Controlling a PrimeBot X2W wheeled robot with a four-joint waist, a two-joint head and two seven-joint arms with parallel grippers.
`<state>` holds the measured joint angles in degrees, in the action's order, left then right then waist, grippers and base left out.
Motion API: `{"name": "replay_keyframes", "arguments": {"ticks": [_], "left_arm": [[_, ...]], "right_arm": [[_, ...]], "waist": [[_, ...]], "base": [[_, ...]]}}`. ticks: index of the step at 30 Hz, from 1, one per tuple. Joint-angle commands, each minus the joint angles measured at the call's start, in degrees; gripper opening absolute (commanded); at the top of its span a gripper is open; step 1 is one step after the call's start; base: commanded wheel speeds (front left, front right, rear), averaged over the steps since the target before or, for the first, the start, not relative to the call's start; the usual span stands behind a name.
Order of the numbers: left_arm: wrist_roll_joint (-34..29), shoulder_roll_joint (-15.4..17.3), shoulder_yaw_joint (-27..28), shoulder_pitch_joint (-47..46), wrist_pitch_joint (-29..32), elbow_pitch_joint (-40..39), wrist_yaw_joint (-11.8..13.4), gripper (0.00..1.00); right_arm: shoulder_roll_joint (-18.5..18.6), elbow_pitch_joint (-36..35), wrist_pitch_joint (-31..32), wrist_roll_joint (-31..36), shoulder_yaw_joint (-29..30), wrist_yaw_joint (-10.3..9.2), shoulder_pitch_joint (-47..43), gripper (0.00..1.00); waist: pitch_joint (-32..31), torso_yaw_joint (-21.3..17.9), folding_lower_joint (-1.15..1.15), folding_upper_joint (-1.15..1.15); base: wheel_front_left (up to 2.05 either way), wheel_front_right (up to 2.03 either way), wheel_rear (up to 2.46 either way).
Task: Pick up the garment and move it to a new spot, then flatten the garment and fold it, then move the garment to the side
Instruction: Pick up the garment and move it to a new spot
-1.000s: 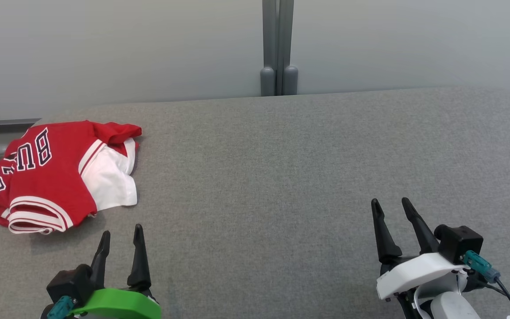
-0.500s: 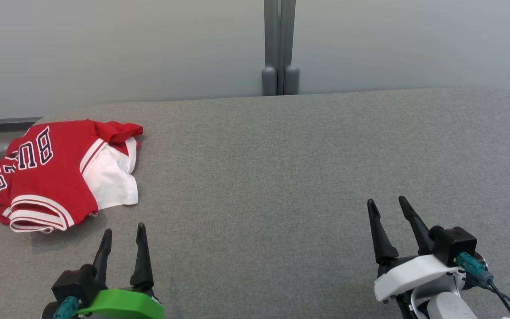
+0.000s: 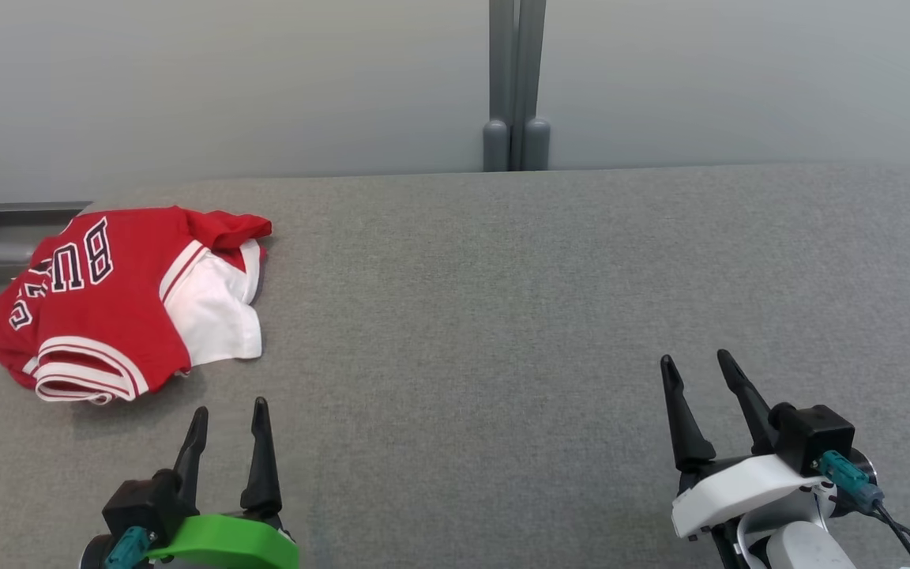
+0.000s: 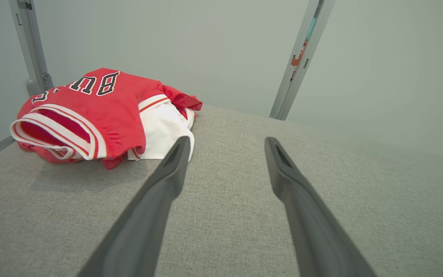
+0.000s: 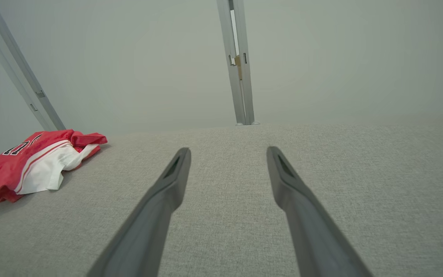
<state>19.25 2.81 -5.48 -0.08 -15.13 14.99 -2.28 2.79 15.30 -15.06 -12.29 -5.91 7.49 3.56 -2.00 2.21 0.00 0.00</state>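
nearest the camera: left gripper [image 3: 230, 407] at lower left and right gripper [image 3: 695, 357] at lower right, each with its two dark fingers spread apart and grasping nothing, pointing out over the grey fabric surface [image 3: 463, 332]. farther out, near the surface's far left corner: the red and white garment [image 3: 99, 300], crumpled in a heap with dark lettering uppermost, just beyond the left gripper and well apart from the right. behind: a pale wall with a grey vertical post [image 3: 517, 79].

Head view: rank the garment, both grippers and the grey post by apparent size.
1. garment
2. right gripper and left gripper: alike, both near the camera and cut by the bottom edge, so unranked
3. grey post
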Motion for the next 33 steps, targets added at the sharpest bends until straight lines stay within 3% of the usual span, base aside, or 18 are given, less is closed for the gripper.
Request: {"name": "replay_keyframes", "arguments": {"ticks": [1, 24, 33], "left_arm": [[-0.61, 0.2, 0.19, -0.71, -0.05, -0.08, 0.14, 1.0], [-1.59, 2.43, 1.15, 0.39, 0.06, -0.62, 1.1, 1.0], [-0.69, 2.78, 2.83, 1.79, 0.03, -2.54, 2.13, 1.0]], "right_arm": [[0.19, -0.36, -0.18, 0.59, 0.23, 0.01, -0.6, 1.0], [0.2, -0.46, -0.18, -1.38, -1.45, 0.0, -1.02, 1.0], [0.25, 0.6, -0.17, -1.0, -3.85, -0.01, 1.56, 1.0]], "waist": [[0.1, 1.68, 0.0, 0.0], [-0.13, 26.14, 0.0, 0.0], [1.48, 27.65, 0.0, 0.0]], "base": [[0.0, 0.0, 0.0], [0.0, 0.0, 0.0], [0.0, 0.0, 0.0]]}}
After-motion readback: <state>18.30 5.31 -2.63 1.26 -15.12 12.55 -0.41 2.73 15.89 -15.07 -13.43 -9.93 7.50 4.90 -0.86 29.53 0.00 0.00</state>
